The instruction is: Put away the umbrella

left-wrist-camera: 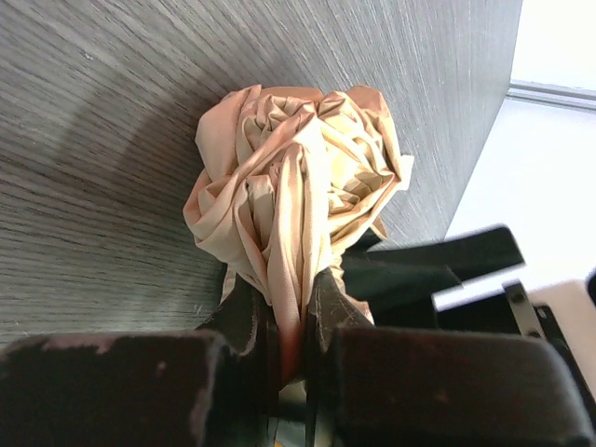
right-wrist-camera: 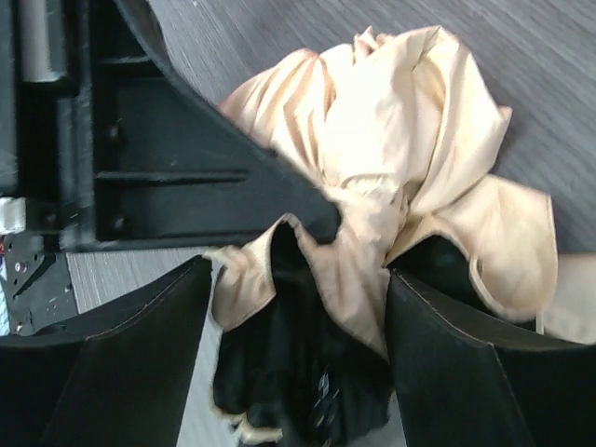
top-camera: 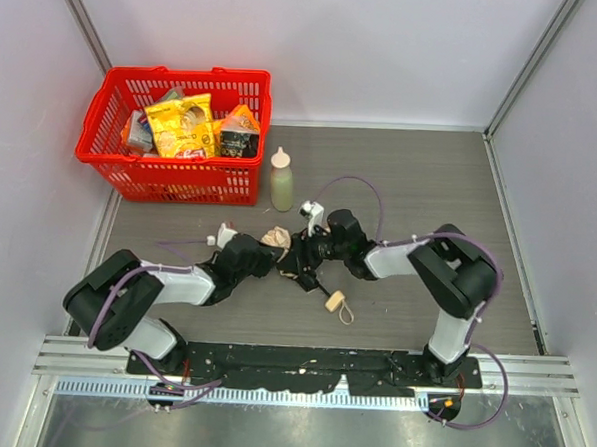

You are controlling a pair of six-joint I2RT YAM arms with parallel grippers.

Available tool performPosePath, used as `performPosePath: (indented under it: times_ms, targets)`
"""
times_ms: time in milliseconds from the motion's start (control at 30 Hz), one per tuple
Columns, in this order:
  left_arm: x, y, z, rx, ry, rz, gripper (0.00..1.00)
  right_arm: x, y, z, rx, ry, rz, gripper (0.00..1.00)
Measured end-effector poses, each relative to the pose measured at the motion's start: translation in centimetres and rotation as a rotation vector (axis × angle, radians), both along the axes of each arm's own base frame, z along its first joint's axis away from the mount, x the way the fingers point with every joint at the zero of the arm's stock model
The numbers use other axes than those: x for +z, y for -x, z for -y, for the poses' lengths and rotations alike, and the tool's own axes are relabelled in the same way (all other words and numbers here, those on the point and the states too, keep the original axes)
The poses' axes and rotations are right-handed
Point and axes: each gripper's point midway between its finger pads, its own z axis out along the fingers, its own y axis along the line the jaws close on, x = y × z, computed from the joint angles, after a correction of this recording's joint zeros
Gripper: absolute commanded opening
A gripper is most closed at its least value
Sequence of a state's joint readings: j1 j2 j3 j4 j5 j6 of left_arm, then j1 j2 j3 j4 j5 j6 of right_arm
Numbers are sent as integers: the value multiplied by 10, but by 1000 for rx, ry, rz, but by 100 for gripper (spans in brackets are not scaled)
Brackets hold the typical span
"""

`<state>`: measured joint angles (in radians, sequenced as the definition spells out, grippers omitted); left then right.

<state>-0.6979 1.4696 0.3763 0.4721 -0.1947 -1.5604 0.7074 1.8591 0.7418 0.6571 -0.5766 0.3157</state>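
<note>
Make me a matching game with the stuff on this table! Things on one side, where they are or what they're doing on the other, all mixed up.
Things
1. red plastic basket
2. pale green squeeze bottle
3. beige fabric umbrella
4. right tool

Places or states
A. bunched up mid-table, pinched by the left tool
B. far left corner, holding snack packets
C. open wide, fabric in its gap
D. standing upright just right of the basket

Pairs: 1-B, 2-D, 3-A, 4-C
</note>
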Motion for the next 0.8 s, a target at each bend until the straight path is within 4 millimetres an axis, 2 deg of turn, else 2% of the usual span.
performPosePath:
  times_ms: [67,167,300,367,467,567,700,767,800]
  targets:
    - [3,-1,2,-5,10,9,0,7,3,7,-42,74,17,78]
    - [5,0,2,-6,10,8,0,24,5,18,-110,188,134,79]
    - [6,-1,3,-8,-18,-33,0,46,15,12,-136,280,346,80]
    - [6,-1,4,-9,-34,-55,0,44,21,6,-132,328,410,80]
    - [6,-1,4,-12,-58,-93,0,25,27,4,-137,441,505,80]
    - [6,0,5,-16,-78,-125,0,14,21,4,-191,526,589,79]
    - [6,0,5,-19,-88,-153,0,-1,4,10,-301,627,660,76]
    - [6,0,5,-22,-85,-162,0,-8,-5,14,-356,673,691,66]
    - [6,0,5,-24,-86,-168,0,-8,-8,13,-385,678,702,54]
